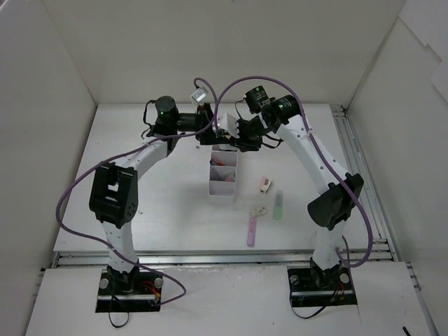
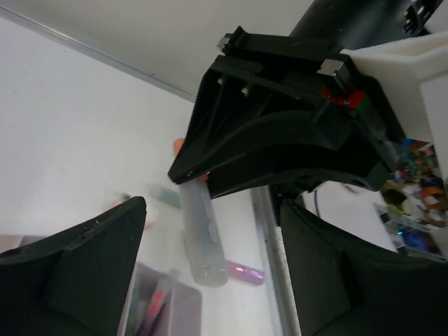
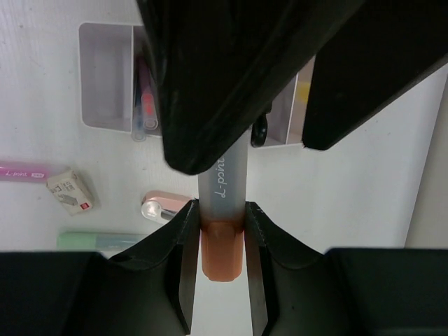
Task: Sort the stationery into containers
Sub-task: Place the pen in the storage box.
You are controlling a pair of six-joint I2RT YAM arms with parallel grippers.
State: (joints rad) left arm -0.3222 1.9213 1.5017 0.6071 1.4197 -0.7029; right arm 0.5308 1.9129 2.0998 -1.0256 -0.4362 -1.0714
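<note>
My right gripper (image 1: 236,137) is shut on an orange highlighter (image 3: 222,183), a grey barrel with an orange cap, and holds it above the far end of the white organiser tray (image 1: 224,187). In the right wrist view the fingers (image 3: 183,238) clamp the barrel at the cap. My left gripper (image 1: 208,131) is open; in the left wrist view its fingers (image 2: 105,245) stand wide apart on either side of the hanging barrel (image 2: 201,238), not touching it. The tray holds several pens (image 3: 143,91).
On the table right of the tray lie a small pink-and-white gadget (image 1: 265,184), a green highlighter (image 1: 278,205), a white eraser (image 1: 260,211) and a purple highlighter (image 1: 250,229). White walls enclose the table on three sides.
</note>
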